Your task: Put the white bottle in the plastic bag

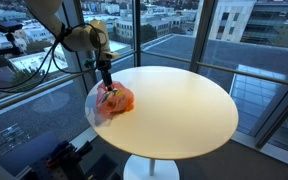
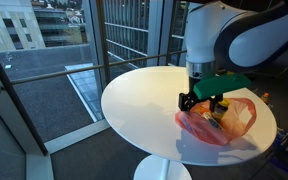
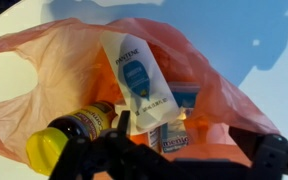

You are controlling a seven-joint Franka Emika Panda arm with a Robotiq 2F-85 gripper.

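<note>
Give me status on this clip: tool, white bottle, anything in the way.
Tool open over the plastic bag, holding nothing. White bottle lying inside the bag. Yellow-capped bottle beside it, not blocking.

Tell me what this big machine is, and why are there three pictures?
The big white thing is a robot arm, and a person steers it. At its end is a gripper, a claw with two fingers. Two pictures come from cameras standing around the table. The close-up one comes from a camera on the arm's wrist, looking down. On the round white table lies an orange plastic bag. Inside it you can see a white Pantene bottle and a dark bottle with a yellow cap. The claw hovers just over the bag with its fingers apart, and it seems to hold nothing.
</note>
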